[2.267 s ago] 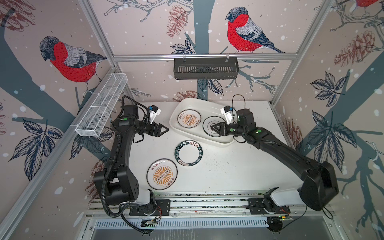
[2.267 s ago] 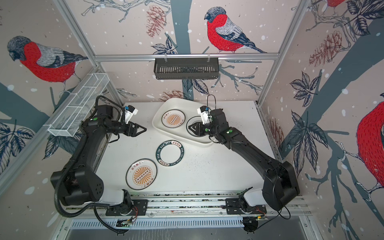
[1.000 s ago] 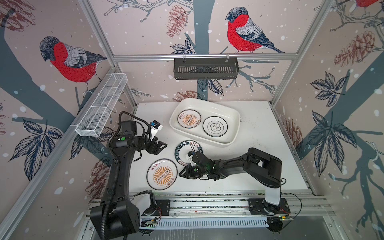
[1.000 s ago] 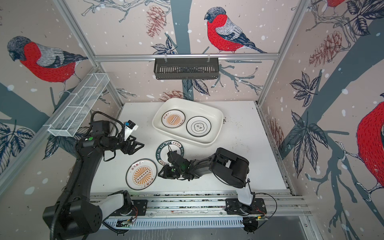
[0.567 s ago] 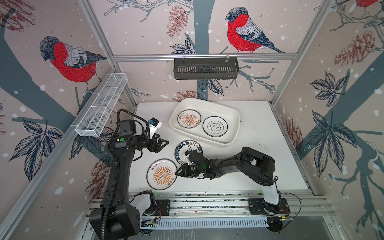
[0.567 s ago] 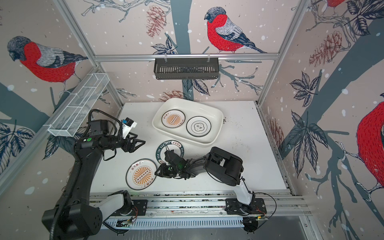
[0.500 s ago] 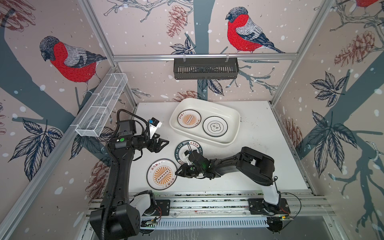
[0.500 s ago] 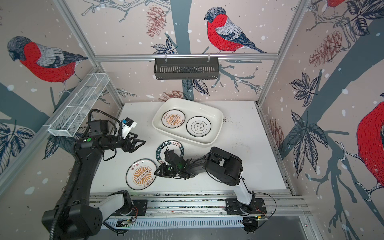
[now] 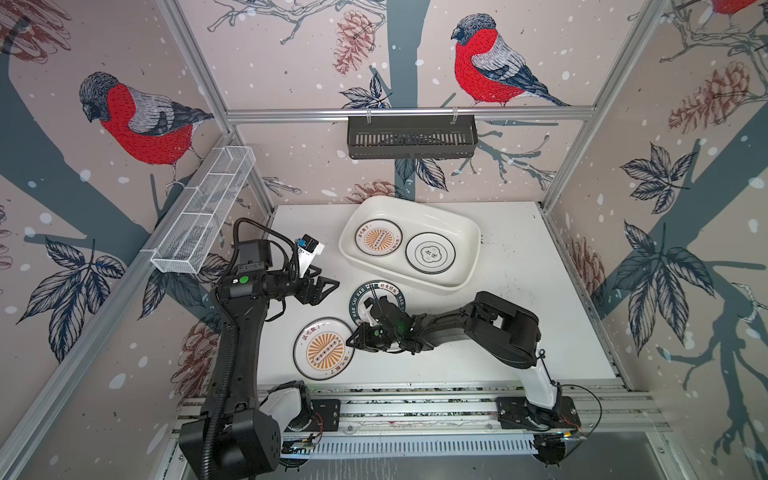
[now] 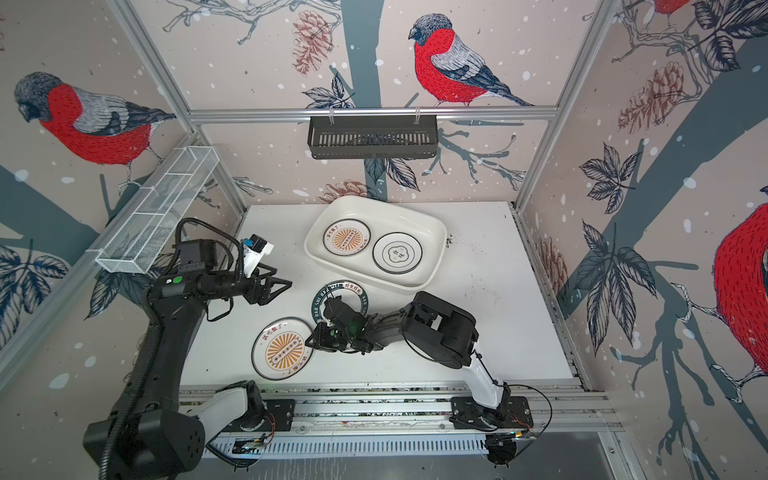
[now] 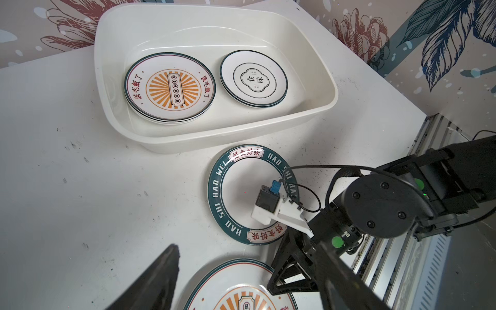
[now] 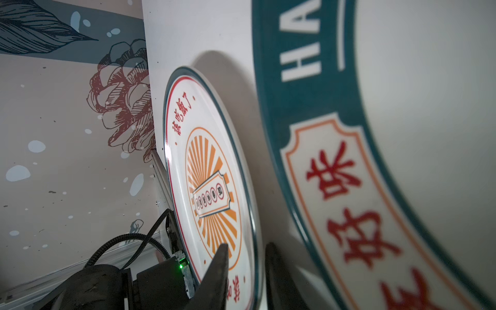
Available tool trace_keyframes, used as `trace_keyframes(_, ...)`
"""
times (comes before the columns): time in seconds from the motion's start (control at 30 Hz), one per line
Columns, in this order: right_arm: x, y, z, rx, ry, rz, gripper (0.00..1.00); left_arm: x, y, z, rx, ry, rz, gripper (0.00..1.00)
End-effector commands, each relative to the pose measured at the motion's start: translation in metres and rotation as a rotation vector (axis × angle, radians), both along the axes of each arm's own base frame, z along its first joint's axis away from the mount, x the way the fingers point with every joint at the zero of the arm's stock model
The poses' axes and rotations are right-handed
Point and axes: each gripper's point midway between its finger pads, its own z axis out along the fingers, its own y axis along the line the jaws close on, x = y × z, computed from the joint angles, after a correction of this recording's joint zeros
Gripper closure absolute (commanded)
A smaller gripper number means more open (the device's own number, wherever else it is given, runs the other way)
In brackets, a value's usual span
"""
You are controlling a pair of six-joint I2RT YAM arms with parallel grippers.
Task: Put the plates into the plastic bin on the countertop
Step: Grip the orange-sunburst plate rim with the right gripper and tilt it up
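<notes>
A sunburst stack (image 9: 378,243) and an emblem plate (image 9: 430,252) are being held in the bin (image 9: 428,210). Two are being left outside: a green-rimmed plate (image 9: 358,297) just beside the bin, and a loose sunburst plate (image 9: 322,351) farther off. Its rim is being straddled by the right gripper (image 9: 351,338), jaws narrow; a grip cannot be told. The left gripper (image 9: 332,286) is being held wide and empty near the bin.

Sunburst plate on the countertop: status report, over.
Left jaws open, hovering clear. Right jaws astride sunburst plate rim, grip unconfirmed. Green-rimmed plate lies flat between it and plastic bin.
</notes>
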Motion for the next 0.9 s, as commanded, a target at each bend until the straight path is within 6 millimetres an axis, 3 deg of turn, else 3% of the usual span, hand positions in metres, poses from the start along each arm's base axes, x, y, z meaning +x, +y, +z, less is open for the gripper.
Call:
trace_keyframes(0.0, 0.001, -0.001, -0.009, -0.046, 0.001, 0.001, 0.75, 0.000, -0.005, 0.006, -0.024, -0.030, -0.030, 0.21)
trace_keyframes(0.47, 0.003, -0.003, -0.012, -0.030, 0.015, -0.001, 0.89, 0.000, -0.007, 0.008, -0.040, -0.031, -0.036, 0.21)
trace_keyframes(0.87, 0.004, 0.002, -0.002, 0.004, 0.011, 0.008, 0.96, 0.000, -0.007, 0.017, -0.048, -0.046, -0.034, 0.21)
